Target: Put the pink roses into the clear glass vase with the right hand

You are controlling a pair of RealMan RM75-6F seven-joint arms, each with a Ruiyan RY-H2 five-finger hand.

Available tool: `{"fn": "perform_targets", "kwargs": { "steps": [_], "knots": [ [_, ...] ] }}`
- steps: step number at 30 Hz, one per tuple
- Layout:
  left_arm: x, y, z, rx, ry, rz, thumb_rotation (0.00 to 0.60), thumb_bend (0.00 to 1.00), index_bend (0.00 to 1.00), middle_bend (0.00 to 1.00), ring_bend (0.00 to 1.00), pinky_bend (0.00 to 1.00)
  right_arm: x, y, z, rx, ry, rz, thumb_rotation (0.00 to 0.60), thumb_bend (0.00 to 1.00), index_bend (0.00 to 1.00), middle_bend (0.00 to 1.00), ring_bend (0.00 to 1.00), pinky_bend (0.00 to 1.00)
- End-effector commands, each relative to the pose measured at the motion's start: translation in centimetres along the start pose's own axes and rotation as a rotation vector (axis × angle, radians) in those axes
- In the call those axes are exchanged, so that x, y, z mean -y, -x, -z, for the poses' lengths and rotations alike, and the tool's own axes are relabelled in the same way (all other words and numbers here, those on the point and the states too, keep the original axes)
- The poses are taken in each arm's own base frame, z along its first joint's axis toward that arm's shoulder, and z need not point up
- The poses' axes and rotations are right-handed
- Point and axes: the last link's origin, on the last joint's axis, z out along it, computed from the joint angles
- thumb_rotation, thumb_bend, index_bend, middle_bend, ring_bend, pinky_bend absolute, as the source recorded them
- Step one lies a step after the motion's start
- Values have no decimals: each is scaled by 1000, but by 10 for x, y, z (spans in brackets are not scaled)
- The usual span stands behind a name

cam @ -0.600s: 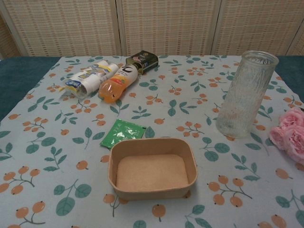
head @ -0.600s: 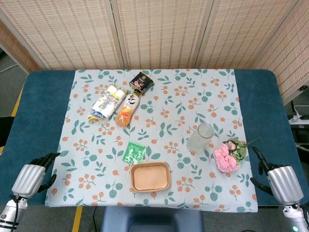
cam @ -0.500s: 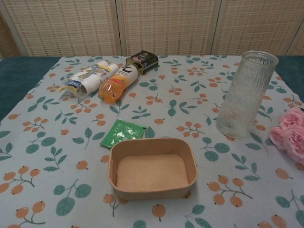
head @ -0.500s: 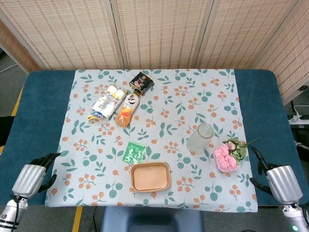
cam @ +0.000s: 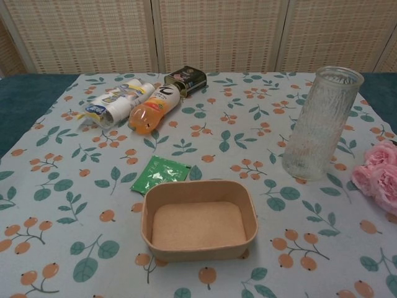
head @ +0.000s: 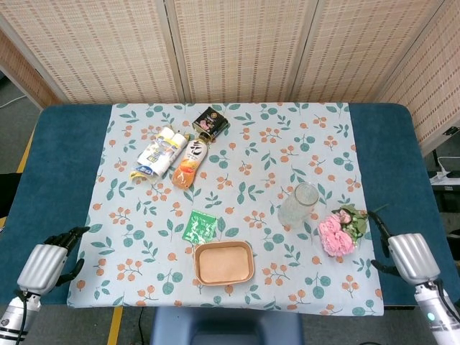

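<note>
1. Right robot hand sits at the near right edge of the counter, just right of the pink roses; dark fingers point toward the flowers but do not touch them. It holds nothing, fingers loosely apart.
2. Left robot hand rests at the near left corner, empty, fingers slightly curled and apart.
3. Pink roses lie flat on the floral tablecloth, blooms toward the robot, green stems pointing away to the right.
4. Clear glass vase stands upright just left of the roses, not touching them; the chest view shows a ribbed wall and nothing inside.
5. Brown oblong tray sits near the front edge, centre. A green sachet lies just beyond its left corner.
6. Far left of centre: an orange drink bottle on its side, a white-and-blue packet beside it, a dark tin at the bottle's cap end.
</note>
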Motion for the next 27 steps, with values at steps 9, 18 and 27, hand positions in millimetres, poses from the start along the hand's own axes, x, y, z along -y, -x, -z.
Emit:
{"fn": "perform_targets", "kwargs": {
  "steps": [9,18,27],
  "knots": [
    [1,2,-1,9,-4,-1,600,422,141,189,302,381,-10,34,-83,256,151,-2,600,34,58,728,908,958],
    [0,4,-2,20,-2,-9,600,422,141,189,302,381,-8,63,-102,265,81,-99,600,33,146,761,931,980],
    [-1,4,-2,19,0,-12,600,422,141,189,302,381,-10,73,-108,233,33,-145,600,54,469,801,954,1000]
  ]
}}
